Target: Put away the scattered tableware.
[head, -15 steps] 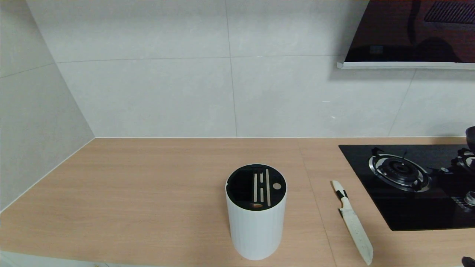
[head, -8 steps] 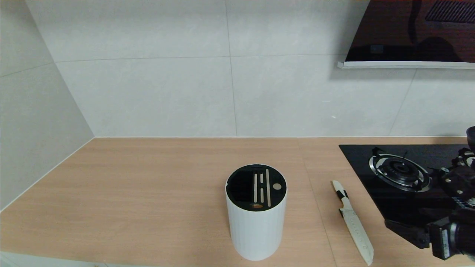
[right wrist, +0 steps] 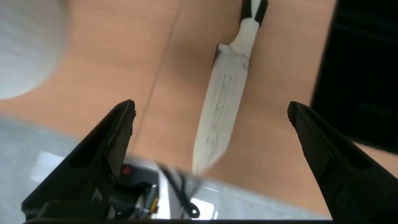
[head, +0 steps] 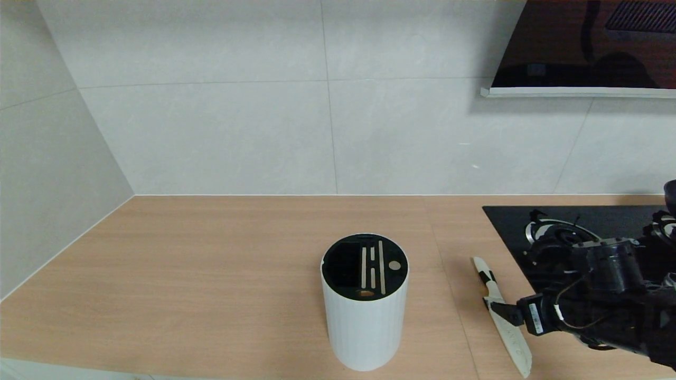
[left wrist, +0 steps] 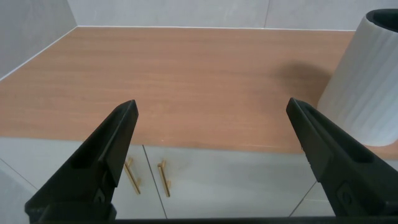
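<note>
A white knife [head: 490, 283] with a black band on its handle lies flat on the wooden counter [head: 211, 264], beside the stove. Its blade [right wrist: 224, 99] runs between the spread fingers of my right gripper [right wrist: 210, 109]. That right gripper [head: 515, 295] hovers open over the blade and holds nothing. A white cylindrical knife holder [head: 364, 311] with a black slotted top stands upright to the knife's left. My left gripper [left wrist: 210, 107] is open and empty. It sits low before the counter's front edge, with the holder [left wrist: 367, 81] off to one side.
A black gas stove [head: 570, 232] with burner rings fills the counter's right end, under a dark range hood [head: 581, 53]. Tiled walls close the back and left. Cabinet doors with gold handles [left wrist: 163, 177] sit below the counter edge. Bare wood stretches left of the holder.
My right arm has come into the head view from the lower right and moved left until its gripper is over the knife. Knife and holder have not moved.
</note>
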Motion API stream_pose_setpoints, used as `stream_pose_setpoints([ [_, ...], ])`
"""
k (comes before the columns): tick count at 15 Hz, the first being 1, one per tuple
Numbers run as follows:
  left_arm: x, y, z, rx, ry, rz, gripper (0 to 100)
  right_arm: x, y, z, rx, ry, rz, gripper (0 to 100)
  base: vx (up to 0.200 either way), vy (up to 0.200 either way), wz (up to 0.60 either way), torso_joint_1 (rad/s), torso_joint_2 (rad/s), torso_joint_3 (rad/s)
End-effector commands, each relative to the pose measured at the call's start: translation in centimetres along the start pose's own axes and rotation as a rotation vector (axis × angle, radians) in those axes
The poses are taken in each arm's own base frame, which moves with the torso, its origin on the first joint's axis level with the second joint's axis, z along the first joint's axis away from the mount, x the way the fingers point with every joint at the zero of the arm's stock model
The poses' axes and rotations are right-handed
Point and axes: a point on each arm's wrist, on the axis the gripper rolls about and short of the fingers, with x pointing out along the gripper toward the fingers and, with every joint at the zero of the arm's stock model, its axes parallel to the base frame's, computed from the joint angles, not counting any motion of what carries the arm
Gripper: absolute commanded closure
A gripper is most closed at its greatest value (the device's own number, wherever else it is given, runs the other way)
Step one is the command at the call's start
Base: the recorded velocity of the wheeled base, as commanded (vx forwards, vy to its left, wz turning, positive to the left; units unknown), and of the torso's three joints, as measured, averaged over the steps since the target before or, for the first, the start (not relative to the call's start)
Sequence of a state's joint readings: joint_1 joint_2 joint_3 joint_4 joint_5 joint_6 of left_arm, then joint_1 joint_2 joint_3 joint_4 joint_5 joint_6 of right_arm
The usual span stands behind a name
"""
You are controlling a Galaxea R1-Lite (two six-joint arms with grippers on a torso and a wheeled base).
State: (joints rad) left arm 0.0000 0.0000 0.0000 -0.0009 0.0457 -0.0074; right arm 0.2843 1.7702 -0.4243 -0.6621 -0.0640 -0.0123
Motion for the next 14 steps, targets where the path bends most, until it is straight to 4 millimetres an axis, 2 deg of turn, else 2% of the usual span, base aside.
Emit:
stream_pose_setpoints([
  [1,0.0,0.0,0.0,0.000,-0.001,0.000,0,5.2,0.4,-2.0,-0.014,0.075,-0.060,0,0.000,0.000,0.00,0.000,0.00,0.000],
  [3,0.0,0.0,0.0,0.000,-0.001,0.000,0,6.9,0.5,-2.4,-0.011,0.054,-0.130,0,0.000,0.000,0.00,0.000,0.00,0.000],
  [7,0.0,0.0,0.0,0.000,0.001,0.000,0,8.4,0.7,-2.4,0.061,0.048,-0.146,0,0.000,0.000,0.00,0.000,0.00,0.000],
  [14,0.0,0.0,0.0,0.000,0.001,0.000,0,9.9,0.5,-2.6,0.113,0.044,-0.155,0,0.000,0.000,0.00,0.000,0.00,0.000],
])
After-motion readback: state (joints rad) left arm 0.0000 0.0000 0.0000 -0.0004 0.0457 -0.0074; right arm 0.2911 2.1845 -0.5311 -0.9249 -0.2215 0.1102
